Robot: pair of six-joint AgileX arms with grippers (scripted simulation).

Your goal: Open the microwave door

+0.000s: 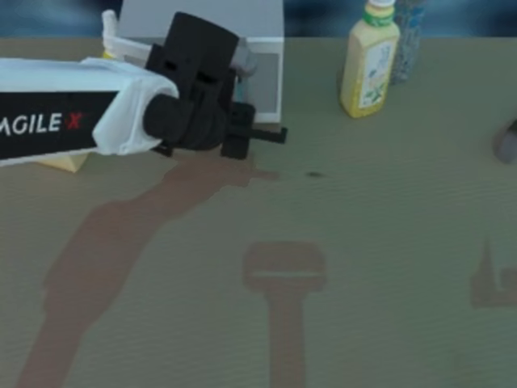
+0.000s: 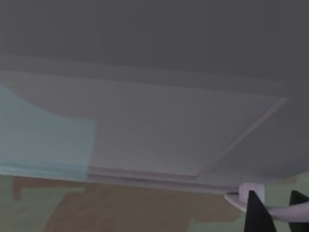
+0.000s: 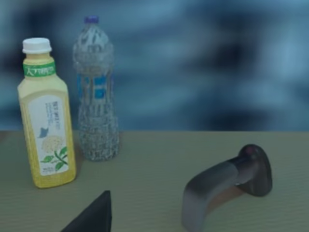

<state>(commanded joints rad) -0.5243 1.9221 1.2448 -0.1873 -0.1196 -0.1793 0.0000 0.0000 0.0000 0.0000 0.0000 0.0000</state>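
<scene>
The light-grey microwave (image 1: 202, 16) stands at the back left of the table, its plain control panel (image 1: 266, 81) facing forward. My left arm reaches across its front, and the black body of my left gripper (image 1: 212, 65) covers most of the microwave door (image 1: 133, 47), whose top edge runs at a slant out from the box. In the left wrist view the door's greyish window (image 2: 159, 125) fills the frame. My left gripper (image 2: 277, 212) is open at the pale bar handle (image 2: 285, 210). A dark part of my right gripper (image 3: 96, 215) shows low over the table, far from the microwave.
A yellow juice bottle (image 1: 369, 61) and a clear water bottle (image 1: 408, 36) stand upright at the back right. A grey handheld device (image 1: 507, 141) lies at the right edge. A tan box (image 1: 69, 162) peeks out under my left arm.
</scene>
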